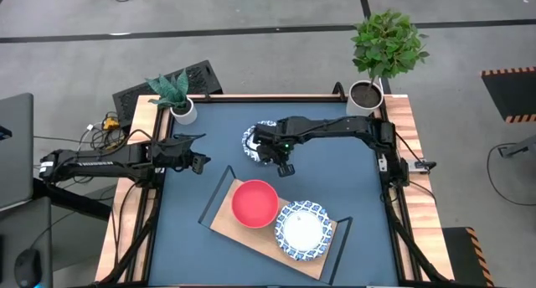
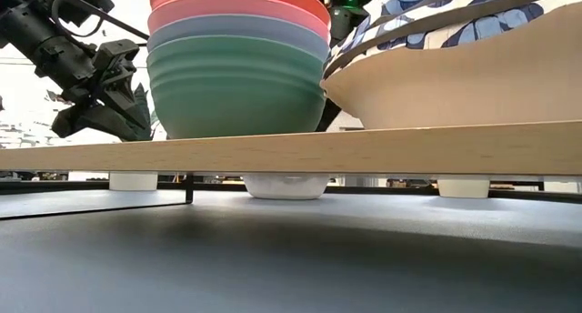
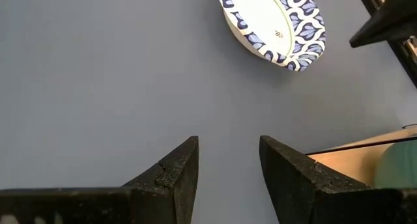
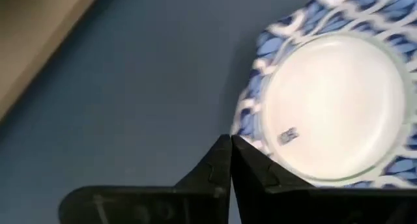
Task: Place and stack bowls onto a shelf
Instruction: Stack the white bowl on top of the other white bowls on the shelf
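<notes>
A white bowl with a blue patterned rim (image 1: 255, 139) (image 3: 273, 22) (image 4: 332, 107) is on the dark blue table beyond the shelf. My right gripper (image 1: 273, 154) (image 4: 231, 140) stands over the bowl's near-right rim, shut on nothing. The light-wood shelf (image 1: 251, 238) (image 2: 291, 151) carries a pink-red bowl (image 1: 255, 203) nested in a teal-green bowl (image 2: 236, 90). Beside them, a second white-and-blue bowl (image 1: 303, 229) stands on its base. My left gripper (image 1: 199, 162) (image 3: 228, 178) waits open over the table's left part, holding nothing. My right gripper has its two fingertips shut together by the bowl's blue patterned rim (image 4: 251, 136), with nothing between them. The fingers come steeply from above. Under the shelf the bowl's white foot (image 2: 286, 186) shows low by the table; whether it is clear I cannot tell.
Two potted plants in white pots stand at the table's far corners (image 1: 176, 95) (image 1: 381, 54). The shelf's thin black frame ends (image 1: 216, 192) rise at its short sides. Bare blue tabletop lies between the shelf and the left arm (image 1: 180, 213).
</notes>
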`<state>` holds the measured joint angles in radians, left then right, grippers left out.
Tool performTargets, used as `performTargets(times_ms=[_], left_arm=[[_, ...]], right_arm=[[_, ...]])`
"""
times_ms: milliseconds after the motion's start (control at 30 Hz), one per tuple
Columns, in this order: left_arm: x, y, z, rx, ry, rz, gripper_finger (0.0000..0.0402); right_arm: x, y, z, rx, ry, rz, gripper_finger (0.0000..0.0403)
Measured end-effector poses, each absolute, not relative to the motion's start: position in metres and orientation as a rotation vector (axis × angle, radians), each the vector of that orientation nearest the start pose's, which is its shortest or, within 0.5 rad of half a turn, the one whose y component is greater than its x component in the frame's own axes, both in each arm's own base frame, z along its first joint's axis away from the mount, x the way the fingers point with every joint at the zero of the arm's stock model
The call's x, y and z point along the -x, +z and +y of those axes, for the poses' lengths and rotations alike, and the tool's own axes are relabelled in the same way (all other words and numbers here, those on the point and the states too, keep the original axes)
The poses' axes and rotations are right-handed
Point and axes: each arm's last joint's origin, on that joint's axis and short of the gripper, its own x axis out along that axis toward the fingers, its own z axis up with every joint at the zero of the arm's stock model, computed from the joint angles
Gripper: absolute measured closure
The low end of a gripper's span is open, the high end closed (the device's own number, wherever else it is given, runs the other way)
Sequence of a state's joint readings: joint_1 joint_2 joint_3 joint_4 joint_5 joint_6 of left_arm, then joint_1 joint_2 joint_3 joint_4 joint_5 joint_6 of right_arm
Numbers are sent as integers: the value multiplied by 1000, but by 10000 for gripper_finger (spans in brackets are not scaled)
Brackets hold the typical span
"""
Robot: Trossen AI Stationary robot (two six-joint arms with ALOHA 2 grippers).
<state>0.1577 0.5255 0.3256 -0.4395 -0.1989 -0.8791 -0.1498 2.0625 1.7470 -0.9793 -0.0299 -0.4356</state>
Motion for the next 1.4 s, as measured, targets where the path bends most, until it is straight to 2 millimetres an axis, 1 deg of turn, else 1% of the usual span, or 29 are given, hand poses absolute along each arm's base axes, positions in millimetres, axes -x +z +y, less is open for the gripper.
performTargets(times_ms=[100, 200, 333, 400, 433, 500, 667, 800, 933, 1000, 1067, 1133, 1200, 1233, 1333, 1400], left_arm=[[-118, 189, 25, 824, 602, 448, 255], [-118, 189, 25, 824, 601, 448, 255], [-118, 189, 25, 823, 602, 449, 255], [-118, 189, 25, 822, 602, 449, 255], [-118, 189, 25, 821, 601, 450, 255], [-118, 189, 25, 821, 601, 449, 255], [-118, 189, 25, 821, 602, 452, 255], [-117, 187, 24, 819, 610, 470, 255], [-117, 187, 24, 818, 613, 476, 255], [-117, 186, 24, 818, 613, 476, 255], [-117, 187, 24, 819, 612, 476, 255], [-117, 187, 24, 821, 610, 476, 255], [-117, 187, 24, 823, 608, 477, 255], [-117, 186, 24, 823, 607, 478, 255], [-117, 187, 24, 823, 607, 477, 255], [-117, 187, 24, 823, 607, 476, 255]], right_arm=[[-415, 223, -66, 224, 207, 1305, 336], [-413, 218, -72, 183, 232, 1326, 282], [-418, 206, -75, 220, 187, 1345, 215], [-422, 204, -76, 255, 162, 1324, 197], [-426, 205, -77, 267, 157, 1294, 193], [-427, 202, -78, 279, 155, 1293, 191], [-427, 189, -79, 264, 183, 1349, 201], [-427, 175, -77, 252, 208, 1400, 207], [-430, 164, -82, 275, 162, 1426, 217], [-429, 162, -83, 273, 159, 1437, 235], [-430, 161, -83, 280, 155, 1437, 266], [-430, 165, -81, 286, 153, 1430, 309], [-429, 167, -80, 290, 151, 1428, 362], [-429, 169, -80, 291, 151, 1425, 379], [-426, 176, -80, 271, 119, 1425, 382], [-423, 187, -78, 274, 80, 1423, 382]])
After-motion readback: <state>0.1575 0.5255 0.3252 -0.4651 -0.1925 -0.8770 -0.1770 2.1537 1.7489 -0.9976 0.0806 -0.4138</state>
